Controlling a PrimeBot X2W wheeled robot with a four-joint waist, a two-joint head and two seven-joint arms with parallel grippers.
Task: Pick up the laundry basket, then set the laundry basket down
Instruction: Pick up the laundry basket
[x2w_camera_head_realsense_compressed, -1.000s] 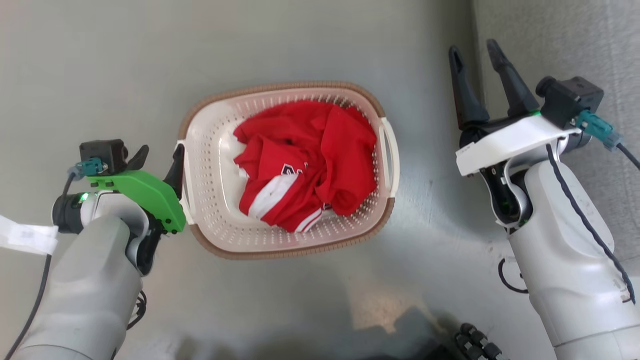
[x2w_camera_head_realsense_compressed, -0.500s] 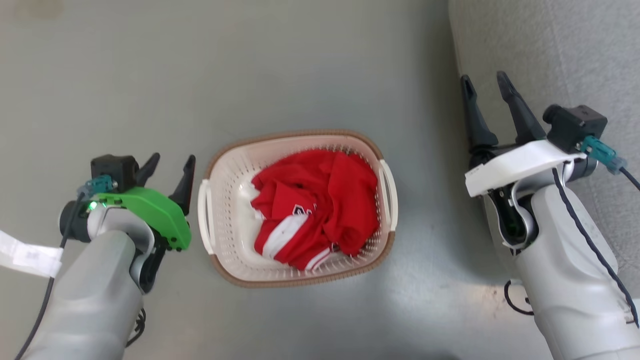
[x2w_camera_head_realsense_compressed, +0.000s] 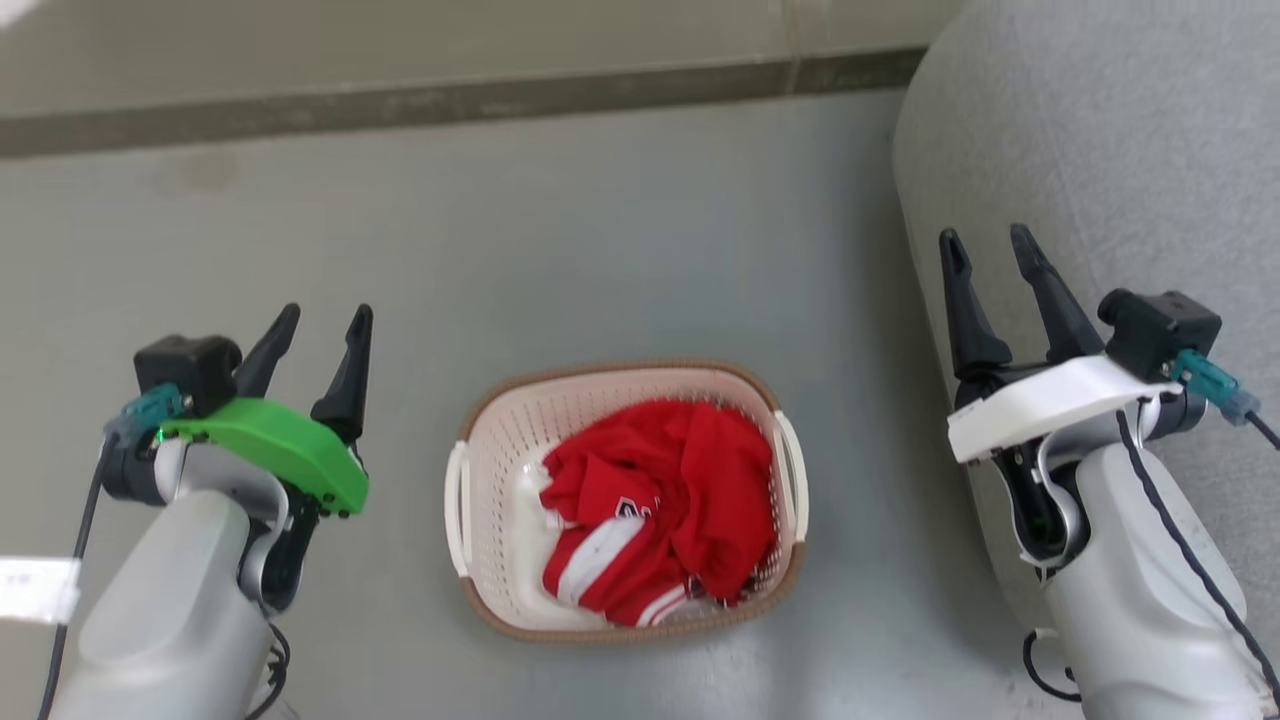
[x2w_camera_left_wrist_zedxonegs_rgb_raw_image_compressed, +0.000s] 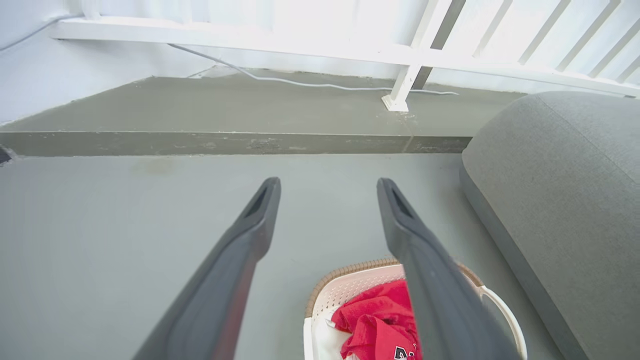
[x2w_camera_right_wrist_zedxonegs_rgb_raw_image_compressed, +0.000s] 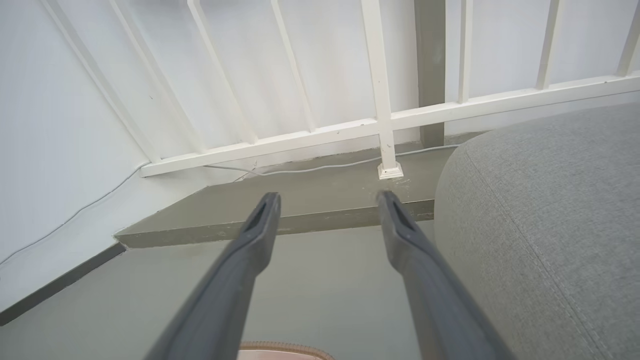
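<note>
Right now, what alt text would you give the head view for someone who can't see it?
A cream basket holding red clothing sits on a grey floor between the open left gripper and open right gripper, neither touching it. A grey cushion edges the right side.

Cream laundry basket (x2w_camera_head_realsense_compressed: 620, 369) on the grey floor (x2w_camera_head_realsense_compressed: 560, 240), red shirt (x2w_camera_head_realsense_compressed: 670, 500) inside, off to the right of the left gripper (x2w_camera_head_realsense_compressed: 327, 315), fingers apart, right gripper (x2w_camera_head_realsense_compressed: 985, 236) fingers apart too, grey couch (x2w_camera_head_realsense_compressed: 1100, 140) just behind it

Head looks down; wrist views share the railing (x2w_camera_right_wrist_zedxonegs_rgb_raw_image_compressed: 378, 100).
</note>
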